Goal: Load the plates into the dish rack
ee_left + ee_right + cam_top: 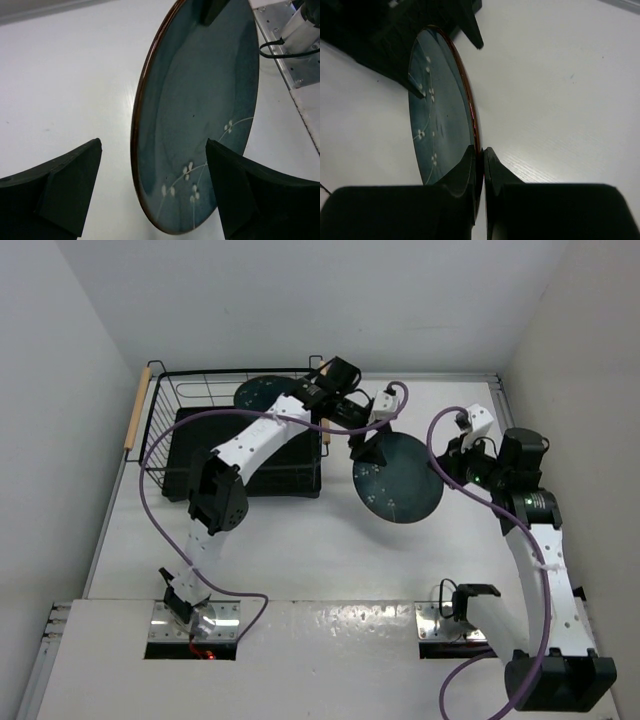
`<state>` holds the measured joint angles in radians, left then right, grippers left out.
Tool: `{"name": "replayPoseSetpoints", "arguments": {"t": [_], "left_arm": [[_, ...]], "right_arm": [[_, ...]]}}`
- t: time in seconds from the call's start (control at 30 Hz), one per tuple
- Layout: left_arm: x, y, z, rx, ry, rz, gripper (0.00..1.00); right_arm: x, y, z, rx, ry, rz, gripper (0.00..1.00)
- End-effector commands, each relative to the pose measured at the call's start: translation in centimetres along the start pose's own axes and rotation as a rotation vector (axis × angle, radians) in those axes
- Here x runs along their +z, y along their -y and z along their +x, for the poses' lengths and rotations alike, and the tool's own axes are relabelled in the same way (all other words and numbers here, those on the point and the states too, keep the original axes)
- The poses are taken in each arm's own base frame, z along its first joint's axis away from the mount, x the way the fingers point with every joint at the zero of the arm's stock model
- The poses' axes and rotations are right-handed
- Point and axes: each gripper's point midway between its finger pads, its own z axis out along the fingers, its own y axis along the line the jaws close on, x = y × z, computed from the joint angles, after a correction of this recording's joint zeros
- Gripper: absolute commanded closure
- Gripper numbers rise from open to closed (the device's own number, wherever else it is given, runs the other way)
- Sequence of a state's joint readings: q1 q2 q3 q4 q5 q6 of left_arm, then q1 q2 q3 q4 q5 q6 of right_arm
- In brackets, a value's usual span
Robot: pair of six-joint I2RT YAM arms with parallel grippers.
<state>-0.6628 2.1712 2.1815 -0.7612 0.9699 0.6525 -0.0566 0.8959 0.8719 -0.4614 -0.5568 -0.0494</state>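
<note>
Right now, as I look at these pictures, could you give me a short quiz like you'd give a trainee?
1. Which pincer is shut on the plate outside the rack? A left, B right, C neither.
2. True or false: both plates sit in the rack.
3. Fill in: the left pincer is ____ around that plate's far edge.
Key: 1 B, the right pincer pinches its rim. 2 False, only the other plate is in the rack. 3 open.
</note>
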Motion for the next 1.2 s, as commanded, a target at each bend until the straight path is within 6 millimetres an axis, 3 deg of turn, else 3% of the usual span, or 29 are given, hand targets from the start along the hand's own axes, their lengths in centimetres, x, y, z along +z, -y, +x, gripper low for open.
{"name": "replayPoseSetpoints", "arguments": {"t": [0.0, 0.03, 0.17, 0.23, 0.3, 0.33, 0.37, 0.4, 0.43, 0.5, 0.67, 0.7, 0.8, 0.83, 0.87, 0.9, 0.93, 1.0, 1.03, 1.17], "left_arm": [[0.5, 0.8, -0.1, -0.009, 0.008, 0.027, 0.16], [0.5, 0.8, -0.1, -0.009, 0.008, 0.027, 0.23], [0.7, 0.8, -1.5, 0.010, 0.005, 0.005, 0.89], [0.0, 0.7, -2.7, 0.017, 0.010, -0.018, 1.00], [-0.5, 0.6, -3.7, 0.026, 0.016, -0.036, 1.00], [-0.7, 0.4, -4.2, 0.027, 0.018, -0.049, 1.00], [-1.5, 0.0, -5.6, 0.061, 0.024, -0.084, 1.00], [-2.2, -0.2, -6.7, 0.084, 0.030, -0.108, 1.00], [-2.8, -0.8, -7.0, 0.086, 0.029, -0.136, 1.00], [-4.9, -1.3, -10.2, 0.155, 0.045, -0.215, 1.00], [-12.9, -3.5, -15.4, 0.288, 0.072, -0.439, 1.00], [-15.9, -3.9, -16.9, 0.323, 0.082, -0.516, 1.00], [-20.9, -4.3, -18.9, 0.328, 0.105, -0.645, 1.00], [-24.0, -4.3, -19.7, 0.351, 0.110, -0.710, 1.00], [-25.7, -4.2, -20.2, 0.365, 0.112, -0.745, 1.00], [-27.3, -4.1, -20.3, 0.370, 0.109, -0.776, 1.00], [-30.1, -4.3, -20.0, 0.383, 0.089, -0.836, 1.00], [-33.2, -3.5, -20.3, 0.391, 0.076, -0.899, 1.00], [-35.7, -3.5, -19.5, 0.390, 0.052, -0.946, 1.00], [-40.3, -2.2, -17.2, 0.362, 0.010, -0.998, 1.00]], "right_arm": [[-1.8, -2.2, -6.4, -0.156, 0.225, -0.081, 1.00], [-2.0, -2.7, -6.5, -0.164, 0.235, -0.104, 1.00], [-1.9, -2.7, -6.2, -0.154, 0.237, -0.102, 1.00], [-1.9, -2.5, -6.1, -0.144, 0.243, -0.088, 1.00], [-2.1, -2.1, -6.4, -0.140, 0.259, -0.058, 0.96], [-2.1, -2.0, -6.4, -0.106, 0.259, -0.047, 0.81], [-2.3, -1.1, -6.8, -0.095, 0.272, 0.013, 0.58], [-2.4, -0.9, -6.9, -0.087, 0.277, 0.030, 0.29], [-2.6, -0.6, -7.0, -0.082, 0.282, 0.049, 0.18], [-3.2, 0.2, -8.0, -0.087, 0.323, 0.112, 0.01], [-5.8, 3.1, -11.2, -0.090, 0.462, 0.330, 0.00], [-6.6, 3.9, -11.9, -0.088, 0.495, 0.383, 0.00], [-7.4, 4.7, -12.8, -0.103, 0.538, 0.437, 0.00], [-7.3, 4.7, -13.2, -0.118, 0.560, 0.432, 0.00], [-6.7, 4.7, -13.0, -0.113, 0.549, 0.417, 0.00], [-6.1, 4.9, -12.9, -0.107, 0.536, 0.406, 0.00], [-5.3, 5.2, -12.7, -0.094, 0.520, 0.395, 0.00], [-3.9, 4.9, -12.9, -0.078, 0.515, 0.332, 0.00], [-2.9, 5.2, -12.9, -0.044, 0.510, 0.311, 0.00], [-0.1, 4.7, -13.7, -0.001, 0.520, 0.190, 0.00]]}}
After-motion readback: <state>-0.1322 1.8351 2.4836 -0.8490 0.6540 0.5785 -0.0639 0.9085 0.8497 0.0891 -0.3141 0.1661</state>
